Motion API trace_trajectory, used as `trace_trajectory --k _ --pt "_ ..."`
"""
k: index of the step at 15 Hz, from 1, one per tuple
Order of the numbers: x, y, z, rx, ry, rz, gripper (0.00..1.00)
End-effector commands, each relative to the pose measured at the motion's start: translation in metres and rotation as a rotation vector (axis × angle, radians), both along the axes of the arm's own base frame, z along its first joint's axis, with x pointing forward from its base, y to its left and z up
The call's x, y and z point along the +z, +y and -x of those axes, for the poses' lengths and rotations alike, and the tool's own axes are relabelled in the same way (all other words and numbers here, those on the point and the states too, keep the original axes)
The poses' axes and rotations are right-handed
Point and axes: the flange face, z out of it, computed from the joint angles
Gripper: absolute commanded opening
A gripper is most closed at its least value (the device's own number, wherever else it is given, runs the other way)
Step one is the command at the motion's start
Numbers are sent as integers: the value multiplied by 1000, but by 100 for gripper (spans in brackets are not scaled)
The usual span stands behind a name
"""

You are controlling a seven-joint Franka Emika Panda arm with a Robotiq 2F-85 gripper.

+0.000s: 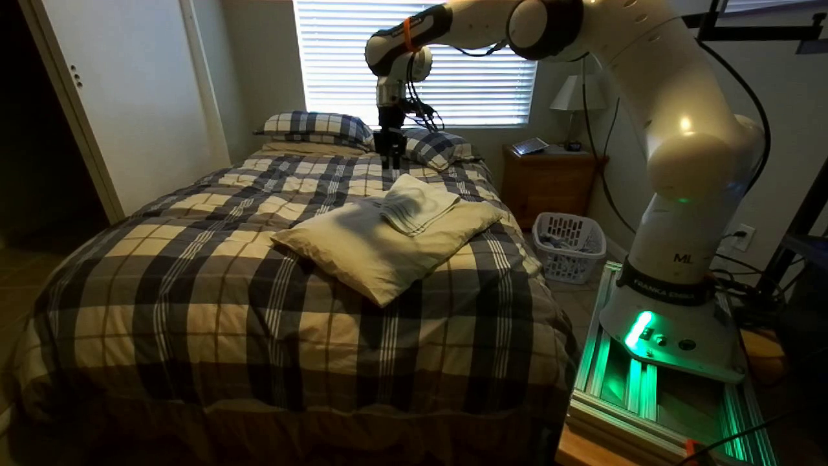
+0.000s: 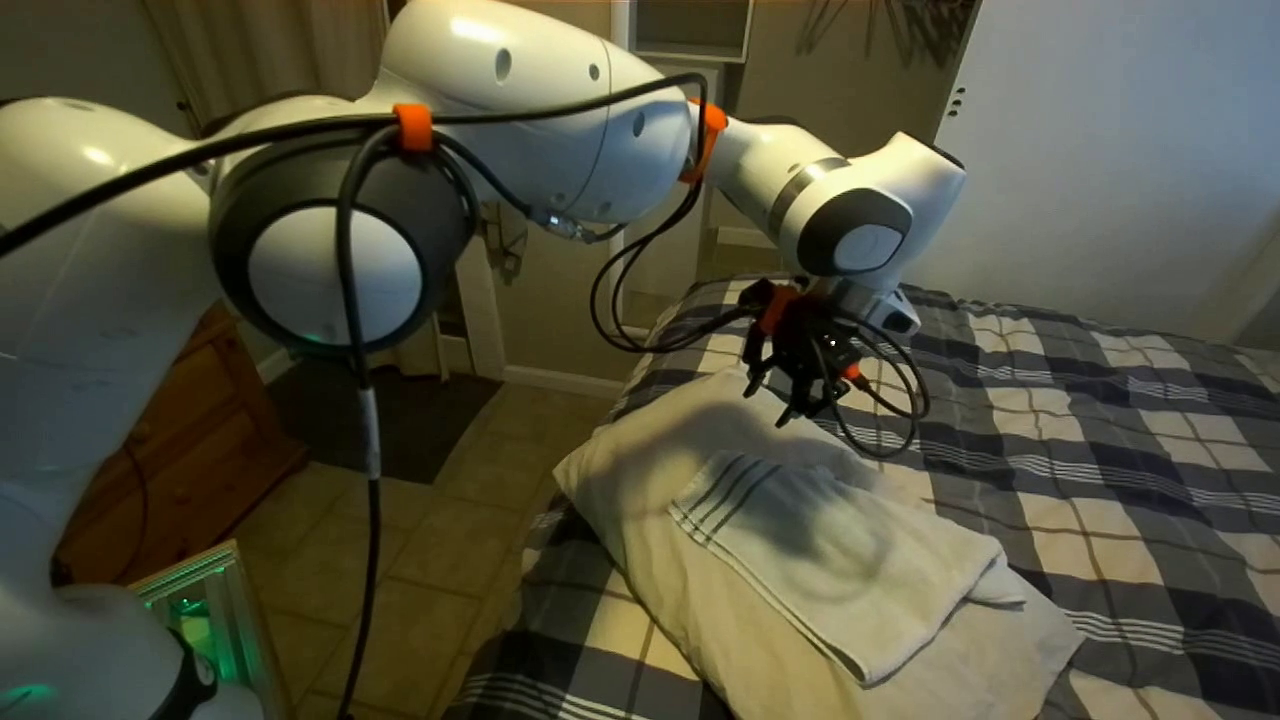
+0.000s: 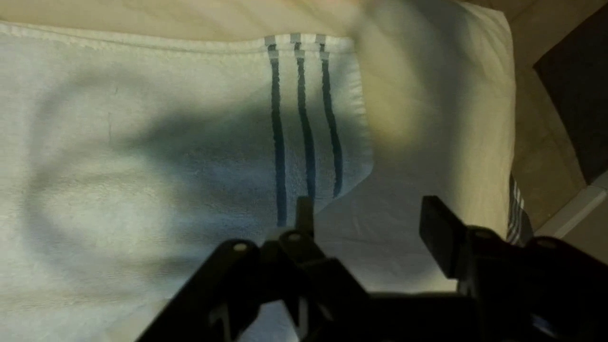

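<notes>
My black gripper (image 3: 366,206) points down, its fingers spread well apart with nothing between them. A folded pale towel (image 3: 118,199) with three dark stripes near one end lies on a cream pillow (image 3: 487,142). In the wrist view the left finger overlaps the towel's striped corner, while the right one is seen over bare pillowcase. An exterior view shows the gripper (image 2: 767,408) hanging above the pillow (image 2: 640,480), apart from the towel (image 2: 800,550). The towel (image 1: 420,206), the pillow (image 1: 352,249) and the gripper (image 1: 391,165) also appear from the bed's foot.
A plaid bedspread (image 1: 259,304) covers the bed. More pillows (image 1: 317,126) rest at its head, below the window. Beside the bed stand a white laundry basket (image 1: 569,268) with cloth inside and a wooden nightstand (image 1: 543,184) with a lamp (image 1: 576,94). Loose cables (image 2: 370,540) hang from the arm.
</notes>
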Motion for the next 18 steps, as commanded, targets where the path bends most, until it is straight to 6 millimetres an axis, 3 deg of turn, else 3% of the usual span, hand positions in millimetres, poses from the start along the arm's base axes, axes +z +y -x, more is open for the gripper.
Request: trace_trajectory --k 1,2,5,8,9,13,18 --pt "-8 -3 -3 54 -5 -26 91" --pt "-6 -1 0 13 6 -4 74" --pt "-11 -2 -1 39 7 -10 91" --pt "-11 -2 -1 42 6 -11 91" --pt "-11 -2 -1 43 6 -11 98" --pt "-26 -2 -8 -49 -4 7 100" --pt "-50 26 -15 -93 87 71 100"
